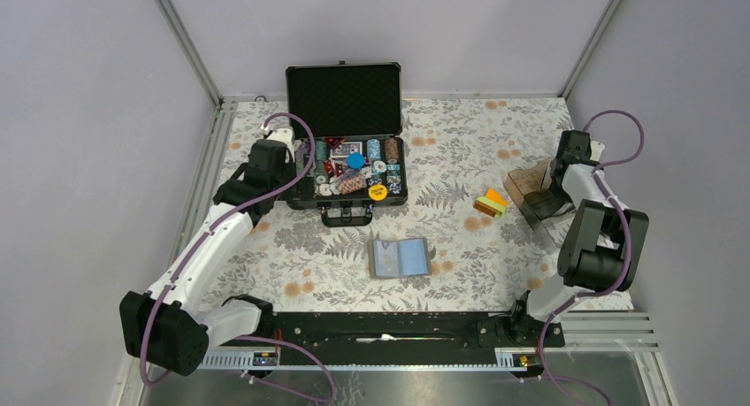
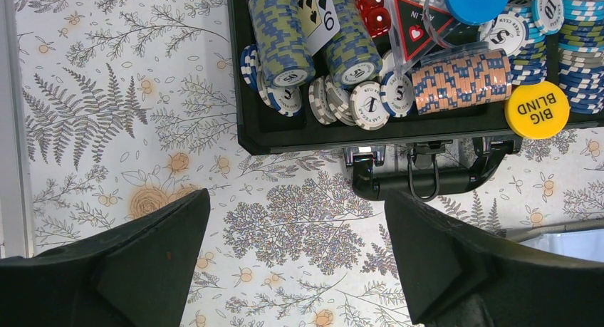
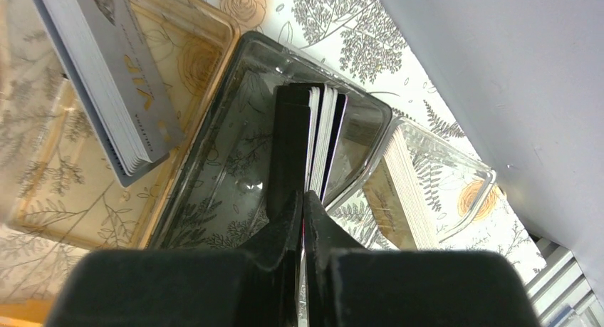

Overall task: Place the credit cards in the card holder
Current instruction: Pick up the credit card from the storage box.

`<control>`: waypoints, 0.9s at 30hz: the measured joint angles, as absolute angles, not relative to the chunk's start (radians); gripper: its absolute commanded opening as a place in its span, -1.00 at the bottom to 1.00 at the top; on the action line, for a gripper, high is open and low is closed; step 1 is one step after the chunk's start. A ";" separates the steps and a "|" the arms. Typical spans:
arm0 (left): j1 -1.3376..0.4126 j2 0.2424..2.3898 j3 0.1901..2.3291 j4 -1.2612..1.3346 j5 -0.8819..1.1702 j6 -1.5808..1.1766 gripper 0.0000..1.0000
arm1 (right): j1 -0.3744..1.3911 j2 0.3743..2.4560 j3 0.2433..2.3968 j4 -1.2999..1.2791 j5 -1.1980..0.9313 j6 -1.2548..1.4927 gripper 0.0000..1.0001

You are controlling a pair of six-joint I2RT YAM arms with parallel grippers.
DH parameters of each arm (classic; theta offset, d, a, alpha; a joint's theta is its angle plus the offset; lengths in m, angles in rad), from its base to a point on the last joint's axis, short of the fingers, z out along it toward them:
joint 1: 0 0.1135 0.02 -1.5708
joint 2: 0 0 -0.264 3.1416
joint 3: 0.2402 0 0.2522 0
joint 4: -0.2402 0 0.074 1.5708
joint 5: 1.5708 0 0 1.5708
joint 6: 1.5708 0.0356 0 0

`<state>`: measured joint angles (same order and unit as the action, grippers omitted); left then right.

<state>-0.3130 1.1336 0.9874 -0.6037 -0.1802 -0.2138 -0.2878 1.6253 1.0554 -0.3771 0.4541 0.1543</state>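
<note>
The credit cards (image 1: pixel 491 202) stand in the acrylic box at the right; a small orange, yellow and green stack lies on the floral cloth right of centre. The card holder (image 1: pixel 400 257) lies open and flat at front centre, showing one dark and one light blue panel. My right gripper (image 1: pixel 554 190) is down in the clear brownish acrylic box (image 1: pixel 529 187). In the right wrist view my right gripper (image 3: pixel 304 199) is shut on a thin card, of which only a reddish sliver shows, beside an upright bunch of black and white cards (image 3: pixel 318 138). My left gripper (image 2: pixel 295 209) is open and empty over the cloth, just in front of the chip case.
The open black chip case (image 1: pixel 346 163) stands at back centre with chips, dice and a yellow BIG BLIND disc (image 2: pixel 536 109); its handle (image 2: pixel 427 179) lies near my left fingers. The acrylic box also holds a grey VIP card stack (image 3: pixel 114 78) and a beige stack (image 3: pixel 409 191). The right wall is close.
</note>
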 measured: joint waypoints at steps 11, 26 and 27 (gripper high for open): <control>-0.314 1.133 0.987 -0.604 -0.180 -0.214 0.97 | -0.288 1.514 1.034 -0.314 0.457 0.154 -1.00; -0.314 1.133 0.987 -0.604 -0.180 -0.214 0.97 | -0.288 1.340 1.003 -0.286 0.461 0.158 -1.00; -0.314 1.133 0.987 -0.604 -0.180 -0.214 0.97 | -0.288 1.327 1.003 -0.282 0.460 0.158 -1.00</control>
<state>-0.3138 1.1332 0.9874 -0.6037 -0.1802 -0.2142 -0.2878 1.3270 1.0027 -0.2825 0.4603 0.1581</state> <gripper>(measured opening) 0.985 0.036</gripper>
